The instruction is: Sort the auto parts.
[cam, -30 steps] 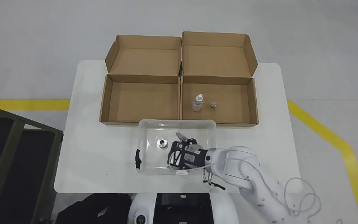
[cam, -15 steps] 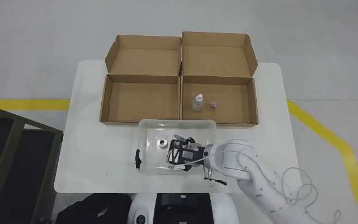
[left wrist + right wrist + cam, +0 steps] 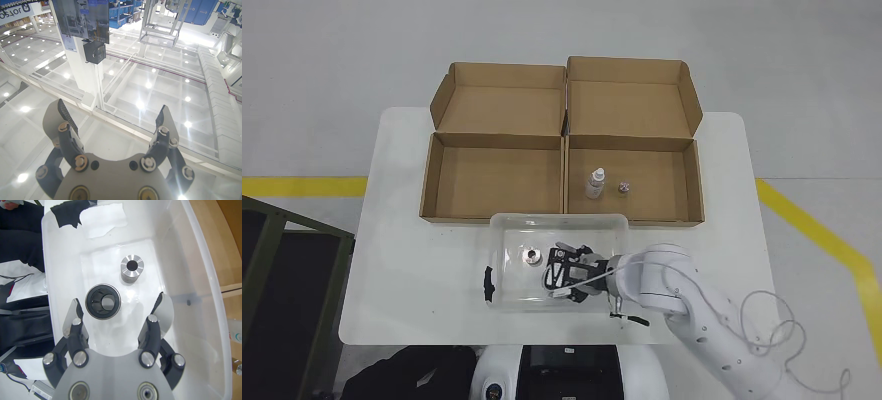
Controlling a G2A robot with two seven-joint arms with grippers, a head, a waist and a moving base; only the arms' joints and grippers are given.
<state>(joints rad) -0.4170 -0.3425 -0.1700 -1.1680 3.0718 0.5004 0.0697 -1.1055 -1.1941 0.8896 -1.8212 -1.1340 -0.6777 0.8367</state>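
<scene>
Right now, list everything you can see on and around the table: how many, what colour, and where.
table: one, white, under everything.
cardboard boxes: two, brown, lids open, side by side along the table's far side.
bottle: one, whitish, in the right-hand box.
small part: one, silver, beside the bottle in the same box.
clear bin: one, see-through, in front of the boxes.
metal cylinder: one, silver with a dark bore, upright in the bin.
ring bushing: one, black-rimmed, in the bin beside the cylinder, not touching it.
tape: one strip, black, on the bin's end.
right gripper: one, open, inside the bin by the bushing.
left gripper: one, open, pointing at the ceiling.
</scene>
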